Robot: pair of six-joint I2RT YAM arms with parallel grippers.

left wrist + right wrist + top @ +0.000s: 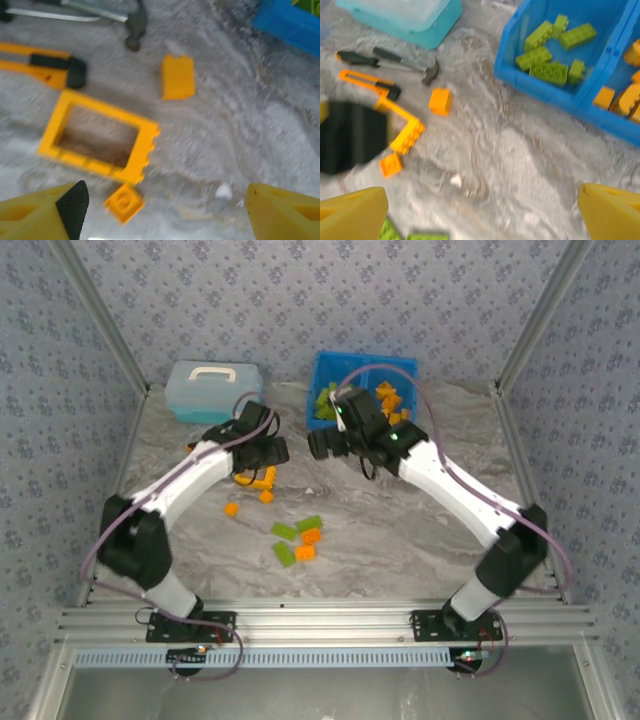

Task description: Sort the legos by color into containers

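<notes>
The blue tray (318, 375) stands at the back. Its left container holds green legos (547, 52) and its right one holds orange legos (622, 97). My left gripper (273, 452) hovers open over an orange frame piece (97, 136), with a small orange brick (124, 202) near its left finger (45, 215) and another orange brick (177, 76) farther off. My right gripper (322, 445) hangs open above bare table in front of the tray (540, 87), nothing between its fingertips (352, 215). More green and orange legos (300, 540) lie mid-table.
A pale blue lidded box (213, 390) sits at the back left. A black-handled hammer (132, 25) and an orange-and-black hand tool (45, 67) lie just beyond the frame piece. The two grippers are close together. Patterned walls enclose the table.
</notes>
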